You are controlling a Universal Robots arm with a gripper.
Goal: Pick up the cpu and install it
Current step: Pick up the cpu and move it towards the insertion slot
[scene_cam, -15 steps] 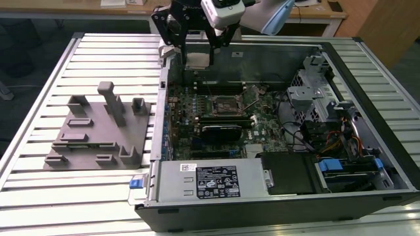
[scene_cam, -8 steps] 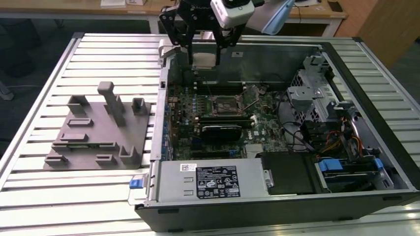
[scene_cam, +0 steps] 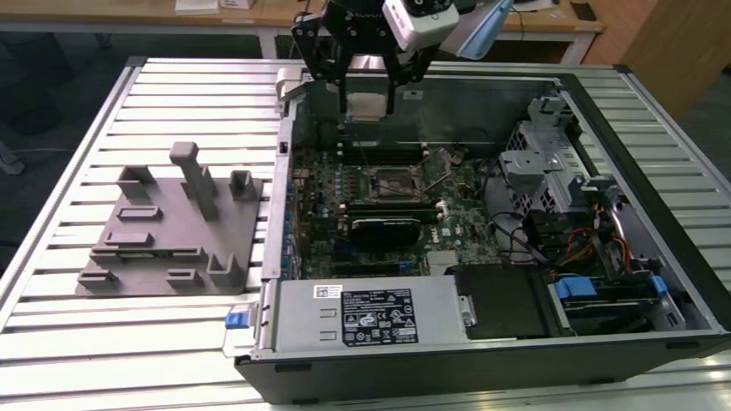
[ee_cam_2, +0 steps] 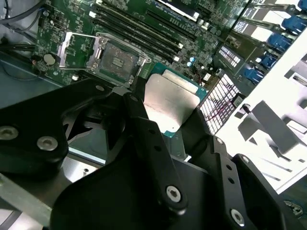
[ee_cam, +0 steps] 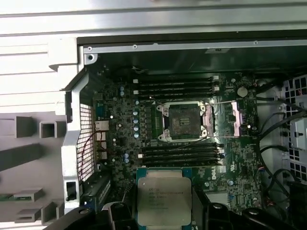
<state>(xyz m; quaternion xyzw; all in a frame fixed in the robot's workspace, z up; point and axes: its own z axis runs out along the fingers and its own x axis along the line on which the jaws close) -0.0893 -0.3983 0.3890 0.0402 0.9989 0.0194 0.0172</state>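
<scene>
My gripper (scene_cam: 368,107) hangs above the far side of the open computer case, shut on the cpu (scene_cam: 367,106), a small flat square chip with a silvery top. The chip (ee_cam_2: 169,99) sits between the black fingers (ee_cam_2: 144,129) in the second wrist view, and its printed metal lid (ee_cam: 164,195) with a green rim faces the camera in the first wrist view. The open socket (ee_cam: 183,121) on the green motherboard lies below, its metal load frame swung aside (ee_cam: 237,115). In the exterior view the socket (scene_cam: 392,181) is below the gripper.
A grey plastic fixture plate (scene_cam: 171,227) with upright blocks lies on the slatted table (scene_cam: 68,257) at the exterior view's left. Case walls (scene_cam: 280,188), memory slots (ee_cam: 177,86), a power supply (scene_cam: 365,312), drive cage (scene_cam: 549,163) and cables (scene_cam: 594,248) surround the socket.
</scene>
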